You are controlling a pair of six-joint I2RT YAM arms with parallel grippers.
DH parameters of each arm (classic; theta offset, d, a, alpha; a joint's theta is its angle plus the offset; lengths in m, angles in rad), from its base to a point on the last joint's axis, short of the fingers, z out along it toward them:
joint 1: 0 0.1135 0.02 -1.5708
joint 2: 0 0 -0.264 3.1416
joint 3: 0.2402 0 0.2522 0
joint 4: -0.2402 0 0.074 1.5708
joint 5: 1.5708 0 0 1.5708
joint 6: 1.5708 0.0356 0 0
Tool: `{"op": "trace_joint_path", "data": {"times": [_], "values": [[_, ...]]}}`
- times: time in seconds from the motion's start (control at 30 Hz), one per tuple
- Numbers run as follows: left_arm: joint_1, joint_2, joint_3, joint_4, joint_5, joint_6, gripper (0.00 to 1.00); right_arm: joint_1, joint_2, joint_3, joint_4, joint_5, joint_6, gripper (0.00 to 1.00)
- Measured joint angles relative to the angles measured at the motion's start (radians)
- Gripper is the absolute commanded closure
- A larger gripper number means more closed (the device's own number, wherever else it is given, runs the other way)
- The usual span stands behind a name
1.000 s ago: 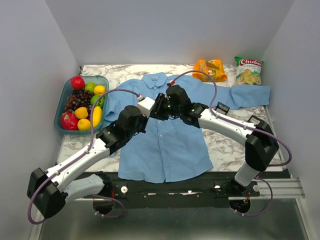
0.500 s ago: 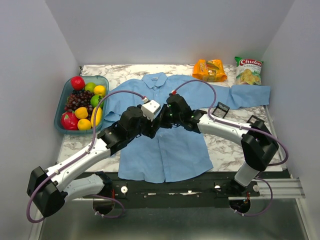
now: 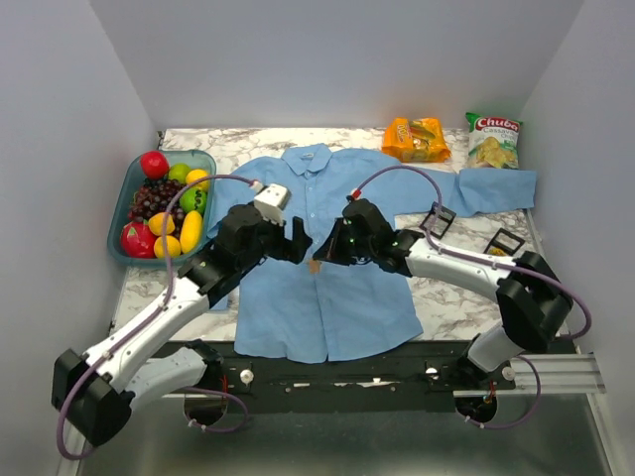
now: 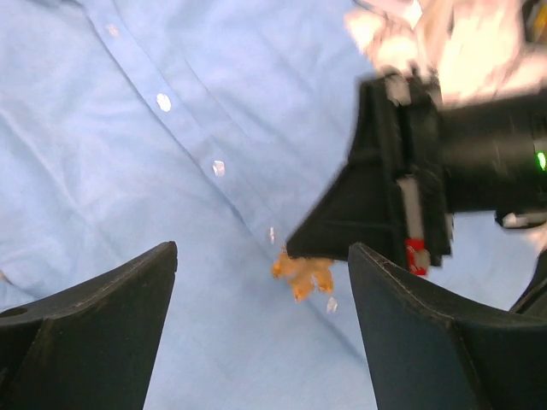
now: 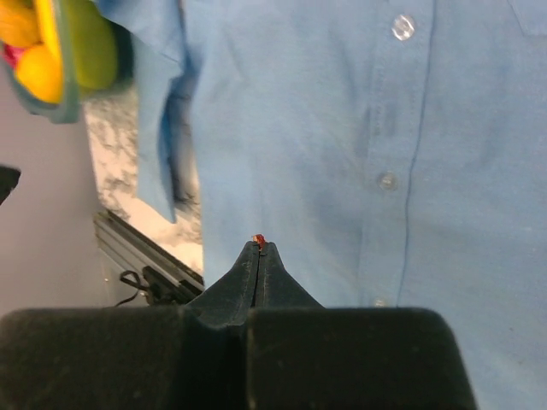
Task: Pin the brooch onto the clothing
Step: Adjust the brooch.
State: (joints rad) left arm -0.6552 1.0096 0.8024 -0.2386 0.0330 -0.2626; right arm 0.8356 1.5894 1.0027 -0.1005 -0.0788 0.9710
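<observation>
The clothing, a light blue collared shirt [image 3: 342, 297], lies flat on the table. My right gripper [image 3: 319, 258] hangs over its button row, shut on the brooch [image 3: 314, 266]. In the left wrist view the orange-gold brooch [image 4: 303, 273] sticks out under the right gripper's black fingertips [image 4: 342, 226], just above the shirt [image 4: 128, 171]. In the right wrist view only a red speck of the brooch [image 5: 259, 239] shows at my shut right gripper [image 5: 259, 248], over the shirt [image 5: 342, 128]. My left gripper [image 3: 296, 241] is open beside it, and its jaws [image 4: 261, 252] stand wide with nothing between them.
A teal tray [image 3: 119, 213] of fruit sits at the left, by the shirt's sleeve. An orange snack bag [image 3: 417, 139] and a green chips bag [image 3: 493, 139] lie at the back right. Two small black square trays [image 3: 440, 215] [image 3: 506, 241] stand right of the shirt.
My left gripper has opened. My right gripper has shut on the brooch and moved with it towards the near part of the shirt front.
</observation>
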Motion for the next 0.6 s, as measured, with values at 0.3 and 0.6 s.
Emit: {"op": "trace_joint_path", "data": {"times": [0.3,0.6], "values": [[0.111,-0.22,-0.203,0.235,0.051,-0.336,0.18,-0.006,-0.193,-0.003,0.018,0.027,-0.058,0.99],[0.113,-0.19,-0.271,0.378,0.155,-0.514,0.34,-0.006,-0.275,-0.004,0.047,0.031,-0.074,0.99]]}}
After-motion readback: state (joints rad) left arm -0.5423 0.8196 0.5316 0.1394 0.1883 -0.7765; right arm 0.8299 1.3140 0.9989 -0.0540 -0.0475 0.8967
